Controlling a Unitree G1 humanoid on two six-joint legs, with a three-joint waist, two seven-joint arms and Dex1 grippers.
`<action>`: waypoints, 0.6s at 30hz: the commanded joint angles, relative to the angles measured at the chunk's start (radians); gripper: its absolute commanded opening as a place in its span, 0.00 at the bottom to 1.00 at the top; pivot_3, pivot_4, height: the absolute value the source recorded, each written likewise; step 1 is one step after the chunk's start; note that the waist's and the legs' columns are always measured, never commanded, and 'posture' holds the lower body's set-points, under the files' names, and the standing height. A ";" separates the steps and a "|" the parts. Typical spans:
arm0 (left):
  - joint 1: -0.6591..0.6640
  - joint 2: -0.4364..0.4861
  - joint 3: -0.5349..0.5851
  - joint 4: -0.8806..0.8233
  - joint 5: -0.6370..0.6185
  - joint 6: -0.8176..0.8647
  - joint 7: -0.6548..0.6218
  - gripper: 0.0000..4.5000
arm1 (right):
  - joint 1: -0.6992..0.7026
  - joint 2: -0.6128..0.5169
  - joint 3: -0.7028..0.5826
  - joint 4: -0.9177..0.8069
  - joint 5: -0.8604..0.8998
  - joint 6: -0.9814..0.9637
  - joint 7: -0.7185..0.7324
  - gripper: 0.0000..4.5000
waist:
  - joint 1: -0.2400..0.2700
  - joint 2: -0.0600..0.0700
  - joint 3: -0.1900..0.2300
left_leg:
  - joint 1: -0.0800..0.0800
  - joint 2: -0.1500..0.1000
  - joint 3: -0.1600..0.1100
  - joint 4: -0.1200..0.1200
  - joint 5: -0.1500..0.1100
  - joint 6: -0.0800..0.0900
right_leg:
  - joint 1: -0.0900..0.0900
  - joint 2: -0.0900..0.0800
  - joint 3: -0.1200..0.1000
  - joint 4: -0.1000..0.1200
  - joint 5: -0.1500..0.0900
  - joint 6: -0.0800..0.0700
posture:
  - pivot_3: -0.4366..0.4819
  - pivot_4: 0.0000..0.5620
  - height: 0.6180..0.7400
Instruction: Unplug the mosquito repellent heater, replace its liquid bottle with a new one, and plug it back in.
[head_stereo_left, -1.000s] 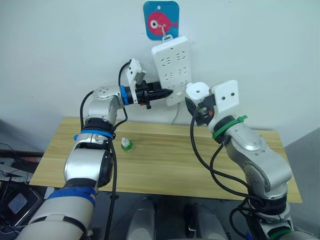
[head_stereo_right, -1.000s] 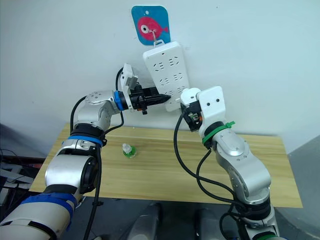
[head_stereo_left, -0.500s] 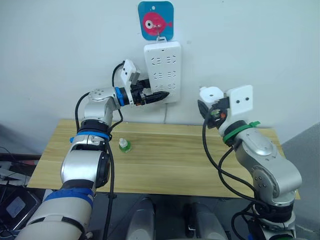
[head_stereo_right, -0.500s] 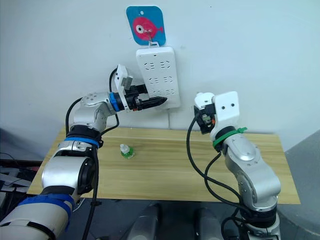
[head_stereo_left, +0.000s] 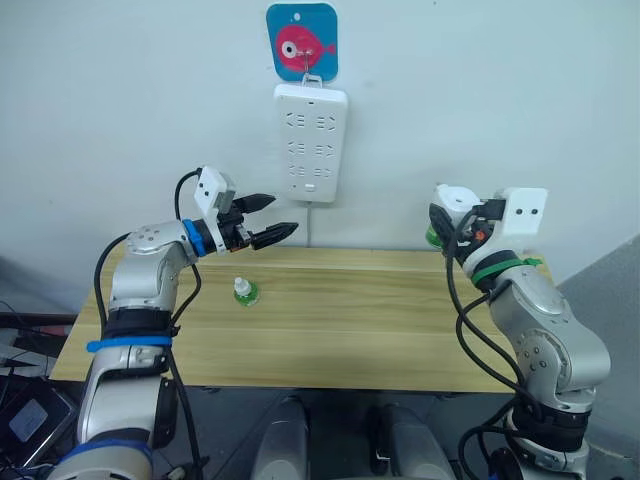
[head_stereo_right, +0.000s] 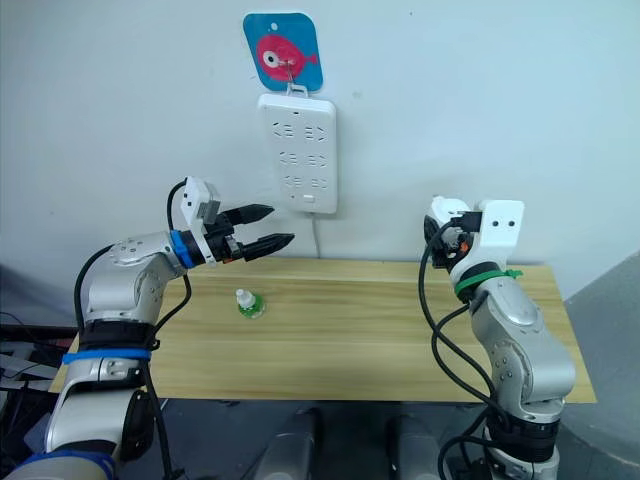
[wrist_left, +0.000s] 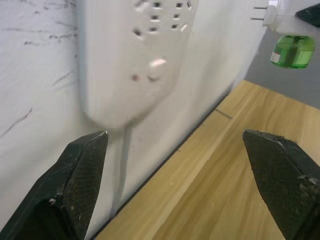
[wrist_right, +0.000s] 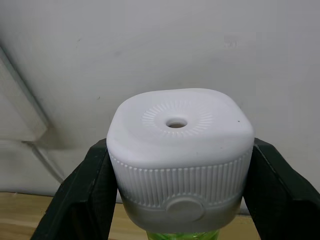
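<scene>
Step in hand: the unplugging is judged done; the mosquito repellent heater (head_stereo_left: 452, 203) is held clear of the power strip (head_stereo_left: 310, 143), and the bottle swap is not yet begun.
Right tool: the right tool (wrist_right: 176, 200) is clamped on the heater, one black finger pressed to each side of its ribbed white body, above the right end of the surface (head_stereo_left: 330, 330).
Heater: its vented top is seen in the right wrist view; its two metal prongs are seen in the left wrist view.
Old bottle: its liquid bottle (wrist_left: 293, 51) is still screwed in beneath the heater, green and hanging below the white body.
Left tool: the left tool (head_stereo_left: 268, 217) is held with its fingers apart and nothing between them, in the air near the wall below the power strip.
New bottle: the new one (head_stereo_left: 242, 291) is stood upright on the surface with its white cap on, below the left tool and well apart from the heater.
Next move: the left tool is likely to be needed on the old bottle, so that it can be twisted out while the heater is kept gripped.
Caution: the bottle is round and smooth, so a centred grip is called for.
</scene>
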 joint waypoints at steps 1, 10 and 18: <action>0.133 -0.040 -0.016 -0.367 -0.078 0.056 0.089 0.99 | -0.039 0.071 -0.191 0.002 0.213 0.065 -0.057 0.67 | 0.011 0.000 0.000 | 0.000 0.000 0.000 -0.001 0.001 -0.001 | 0.000 -0.001 0.001 0.000 0.000 0.000 | 0.78 0.40 1.00; 0.210 -0.324 -0.303 -0.435 -0.009 -0.011 0.256 0.99 | -0.072 0.114 -0.381 0.097 0.854 0.141 -0.322 0.67 | 0.042 0.007 0.002 | 0.002 -0.001 0.002 -0.004 0.005 -0.003 | 0.001 -0.001 0.001 0.000 -0.001 0.003 | 0.77 0.42 1.00; 0.096 -0.510 -0.362 -0.194 0.081 -0.200 0.343 0.99 | 0.008 0.023 -0.237 0.059 1.083 0.018 -0.486 0.67 | 0.034 0.007 0.002 | 0.002 -0.001 0.005 -0.005 0.005 -0.002 | 0.000 0.001 0.002 -0.001 -0.001 0.003 | 0.73 0.41 1.00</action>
